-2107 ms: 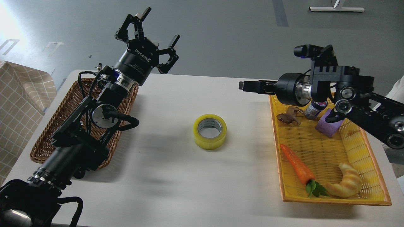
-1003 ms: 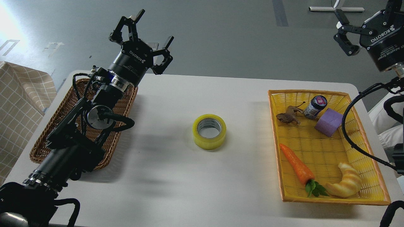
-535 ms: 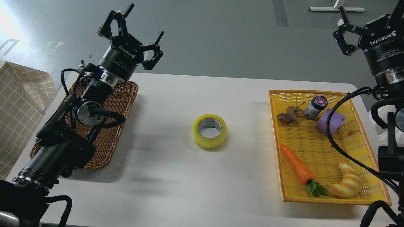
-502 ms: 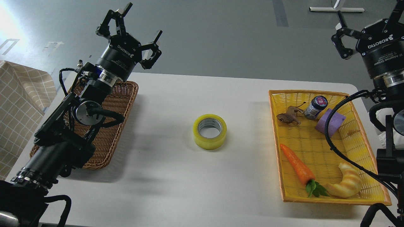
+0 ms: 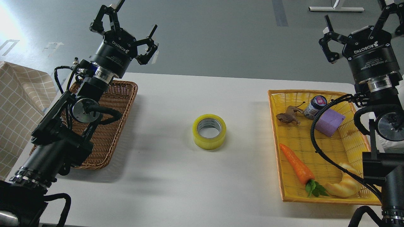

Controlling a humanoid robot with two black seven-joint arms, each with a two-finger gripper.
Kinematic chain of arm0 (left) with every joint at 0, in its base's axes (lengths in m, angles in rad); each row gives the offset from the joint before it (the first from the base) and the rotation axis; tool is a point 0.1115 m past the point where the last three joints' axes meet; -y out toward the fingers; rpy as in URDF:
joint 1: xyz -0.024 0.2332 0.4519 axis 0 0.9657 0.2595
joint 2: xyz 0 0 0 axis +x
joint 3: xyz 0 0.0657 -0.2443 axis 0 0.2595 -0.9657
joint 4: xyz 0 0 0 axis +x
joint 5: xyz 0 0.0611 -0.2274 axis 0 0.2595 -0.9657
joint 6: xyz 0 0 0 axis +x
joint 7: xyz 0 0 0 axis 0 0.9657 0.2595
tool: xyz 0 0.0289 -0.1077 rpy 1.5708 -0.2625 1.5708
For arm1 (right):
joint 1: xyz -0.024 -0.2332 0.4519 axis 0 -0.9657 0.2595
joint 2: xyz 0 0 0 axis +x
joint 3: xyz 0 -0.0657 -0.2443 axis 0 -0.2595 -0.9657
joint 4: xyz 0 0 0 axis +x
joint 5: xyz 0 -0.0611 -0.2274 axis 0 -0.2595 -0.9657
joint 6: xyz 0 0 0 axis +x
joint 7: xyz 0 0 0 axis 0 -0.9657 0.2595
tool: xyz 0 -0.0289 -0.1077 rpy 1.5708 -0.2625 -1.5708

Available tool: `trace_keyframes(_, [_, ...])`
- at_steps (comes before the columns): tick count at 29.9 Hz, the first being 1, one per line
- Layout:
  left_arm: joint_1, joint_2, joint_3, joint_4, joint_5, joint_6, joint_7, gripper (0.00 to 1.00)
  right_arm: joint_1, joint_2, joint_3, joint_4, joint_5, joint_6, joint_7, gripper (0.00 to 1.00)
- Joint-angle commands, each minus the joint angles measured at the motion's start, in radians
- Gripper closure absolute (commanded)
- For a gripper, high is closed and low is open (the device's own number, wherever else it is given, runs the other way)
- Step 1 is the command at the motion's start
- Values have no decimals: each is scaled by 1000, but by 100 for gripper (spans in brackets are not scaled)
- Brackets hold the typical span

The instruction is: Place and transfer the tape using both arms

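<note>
Tape (image 5: pixel 209 131) sits near the middle of the white table (image 5: pixel 176 189), lying flat on one face so that its grey-white core opens upward; its axis is upright, and the yellow band is what any fingers would have to span from the sides or pinch across at the wall. Nothing touches it, with bare tabletop all round.

Toward the near right corner, the yellow tray (image 5: pixel 275 126) holds a carrot (image 5: pixel 296 165) and a croissant (image 5: pixel 345 186), with a toy animal (image 5: pixel 287 116), a small jar (image 5: pixel 314 107) and a purple block (image 5: pixel 329 122) farther back. Along the left edge lies the brown wicker basket (image 5: pixel 124 94), partly under the left arm.

Both grippers hang high over their own sides, well apart from the roll and from each other. The left gripper (image 5: pixel 126 22) has its fingers spread and holds nothing; the right gripper (image 5: pixel 358 23) likewise stands wide and empty. The roll lies down and inward from each, toward the near side. By my reading the left is clearly nearer, and it has the freer line: only open table lies between basket and roll, while the right must come in over the tray's rim and its contents. The pickup has not begun.
</note>
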Motion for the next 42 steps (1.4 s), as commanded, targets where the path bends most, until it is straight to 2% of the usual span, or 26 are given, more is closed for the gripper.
trace_keyframes(1, [1, -3, -1, -1, 0, 0, 0, 2, 0, -5, -9, 1, -1, 0, 0, 0])
trace_keyframes(42, [15, -8, 0, -10, 0, 0, 2, 2, -24, 1, -22, 9, -1, 0, 0, 0])
